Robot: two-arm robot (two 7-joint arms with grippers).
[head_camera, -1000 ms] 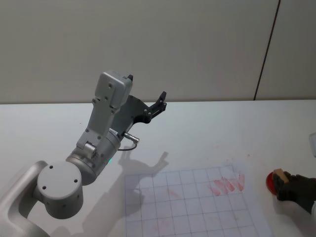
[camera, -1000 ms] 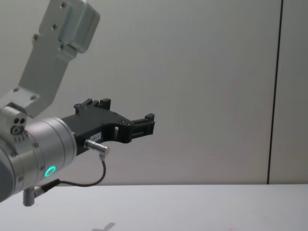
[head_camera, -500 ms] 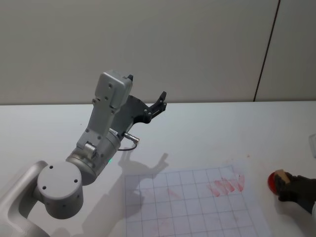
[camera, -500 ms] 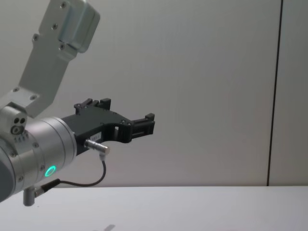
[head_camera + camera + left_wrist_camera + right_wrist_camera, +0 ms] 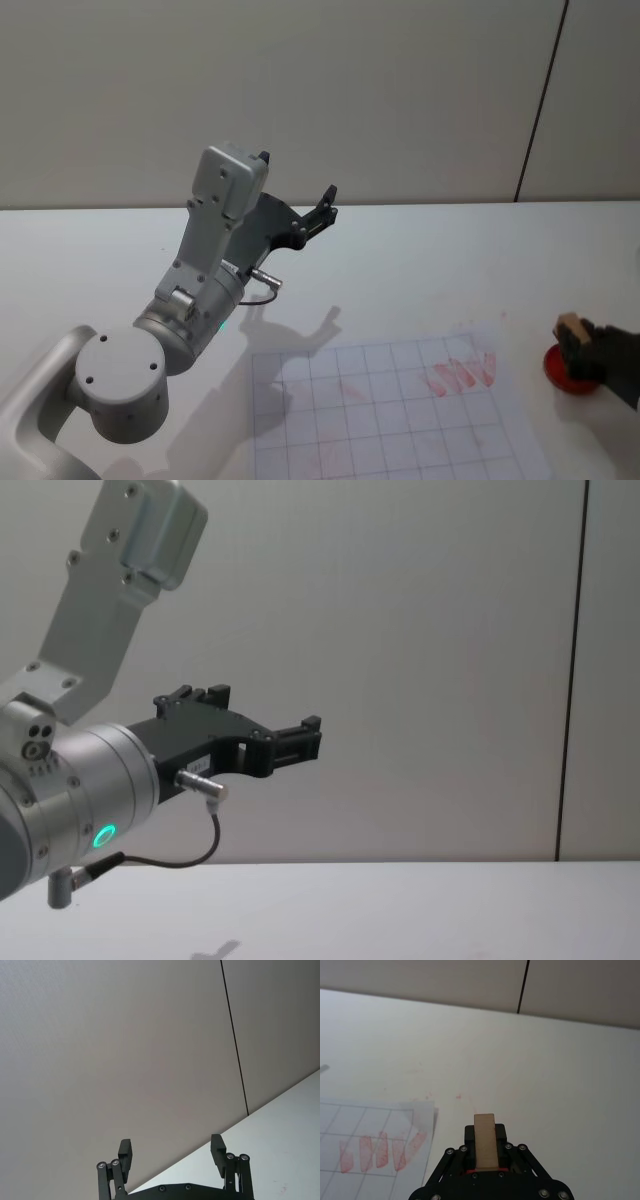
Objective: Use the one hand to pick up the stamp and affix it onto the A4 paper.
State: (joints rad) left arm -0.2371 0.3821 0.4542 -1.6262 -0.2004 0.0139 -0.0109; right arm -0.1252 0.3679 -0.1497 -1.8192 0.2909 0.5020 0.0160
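I'm seeing the right gripper (image 5: 588,350) pinching the stamp (image 5: 485,1146) at the lower right edge of the head view, just right of the paper (image 5: 390,410). The left gripper (image 5: 170,1152) is hanging raised at upper left, fingers spread.

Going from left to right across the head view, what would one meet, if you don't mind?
Left gripper, jaws open → A4 paper → stamp, held in the right gripper.

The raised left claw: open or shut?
Open: the left gripper has its fingers wide apart, nothing between them.
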